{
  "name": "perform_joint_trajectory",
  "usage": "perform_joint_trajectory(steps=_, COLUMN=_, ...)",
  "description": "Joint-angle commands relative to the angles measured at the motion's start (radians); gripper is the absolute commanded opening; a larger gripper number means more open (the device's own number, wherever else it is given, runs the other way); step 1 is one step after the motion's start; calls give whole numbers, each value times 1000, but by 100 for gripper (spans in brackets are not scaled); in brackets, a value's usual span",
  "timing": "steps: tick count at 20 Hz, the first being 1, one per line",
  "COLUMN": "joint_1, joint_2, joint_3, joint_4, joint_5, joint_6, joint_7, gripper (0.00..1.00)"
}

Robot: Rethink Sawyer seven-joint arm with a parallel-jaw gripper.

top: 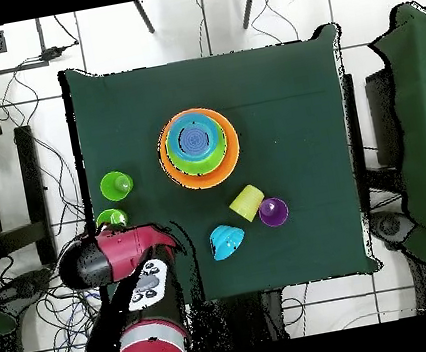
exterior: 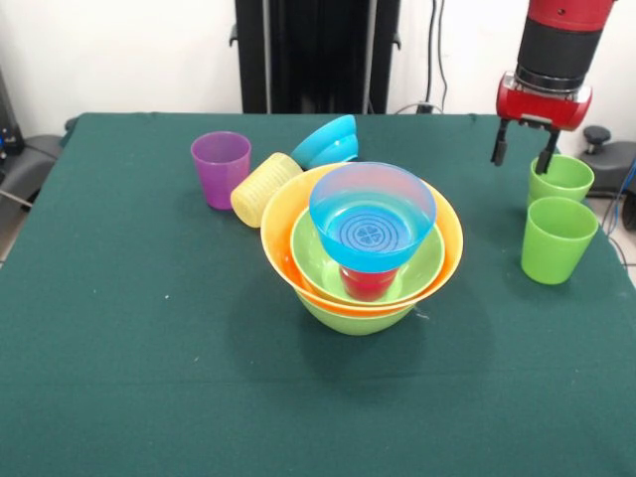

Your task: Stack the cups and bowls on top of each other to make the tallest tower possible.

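Green-clothed table under me carries: bowl tower at centre; purple cup, tipped yellow cup, tilted blue bowl; two green cups by the edge.

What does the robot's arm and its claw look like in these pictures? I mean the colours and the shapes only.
The arm is round and thick: a red segment at the top, then a black band with a thin silver ring, then a red wrist block. The claw below has two short, thin black fingers. In the overhead view the arm is red with a black joint, and a white panel with dark round buttons sits on it.
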Motion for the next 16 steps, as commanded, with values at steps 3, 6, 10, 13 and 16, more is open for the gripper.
perform_joint_trajectory(steps=3, joint_1=6, joint_2=19, joint_3=51, joint_4=-40, joint_5=34, joint_6=-59, joint_7=141, gripper=100)
perform_joint_trajectory(steps=6, joint_1=2, joint_2=-2, joint_3=49, joint_4=-22, joint_5=31, joint_6=-55, joint_7=142, gripper=100)
perform_joint_trajectory(steps=10, joint_1=22, joint_2=-41, joint_3=19, joint_4=-21, joint_5=33, joint_6=3, joint_7=140, gripper=100)
perform_joint_trajectory(steps=13, joint_1=26, joint_2=-84, joint_3=15, joint_4=-3, joint_5=35, joint_6=47, joint_7=135, gripper=100)
perform_joint_trajectory(steps=16, joint_1=23, joint_2=-58, joint_3=29, joint_4=-18, joint_5=43, joint_6=28, joint_7=139, gripper=100)
